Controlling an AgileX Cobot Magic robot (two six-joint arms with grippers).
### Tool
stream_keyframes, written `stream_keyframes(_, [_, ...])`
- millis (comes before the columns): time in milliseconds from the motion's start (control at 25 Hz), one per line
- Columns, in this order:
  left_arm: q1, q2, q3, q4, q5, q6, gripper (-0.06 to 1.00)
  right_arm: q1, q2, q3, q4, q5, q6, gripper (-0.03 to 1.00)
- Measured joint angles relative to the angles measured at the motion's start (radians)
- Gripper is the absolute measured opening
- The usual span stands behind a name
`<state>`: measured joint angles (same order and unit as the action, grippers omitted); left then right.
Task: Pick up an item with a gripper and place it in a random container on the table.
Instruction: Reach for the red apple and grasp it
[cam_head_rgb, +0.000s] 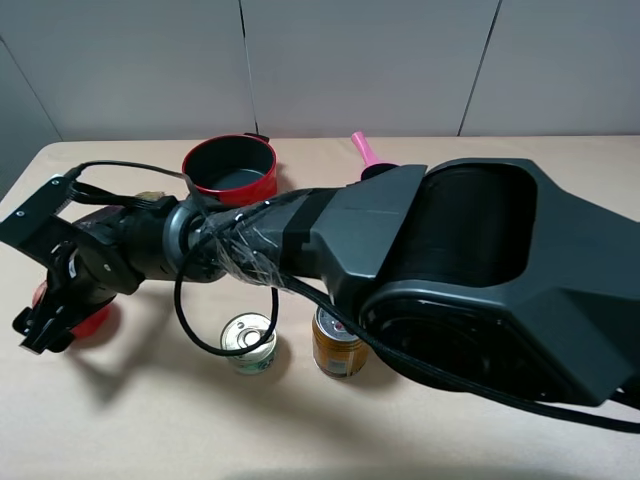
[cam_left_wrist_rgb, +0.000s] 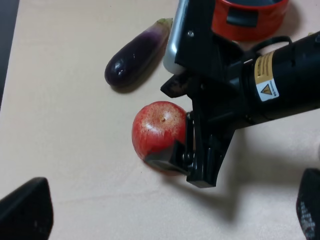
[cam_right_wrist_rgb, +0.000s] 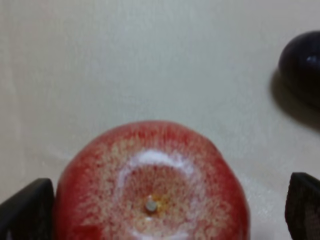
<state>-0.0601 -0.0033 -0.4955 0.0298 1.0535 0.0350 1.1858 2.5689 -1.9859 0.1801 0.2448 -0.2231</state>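
Red fruit sits on the desk inside the right tool, whose jaws stand wide open

one red fruit, one eggplant, two cans, one red pot.

From the high camera, my right arm blocks much of the table. I see only the handle and part of the bowl of the pink saucepan, and the right gripper covers most of the red fruit. On the right wrist view the fruit runs off the picture's edge, and the eggplant is blurred and cut off. The labels on the cans are too small to read.
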Motion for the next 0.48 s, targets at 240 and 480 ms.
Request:
stream_keyframes(240, [0.000,0.000,0.000,0.000,0.000,0.000,0.99,0.000,0.003,0.000,0.001,-0.004,0.006,0.69])
stream_keyframes(480, [0.000,0.000,0.000,0.000,0.000,0.002,0.99,0.000,0.023,0.000,0.017,-0.022,0.008,0.69])
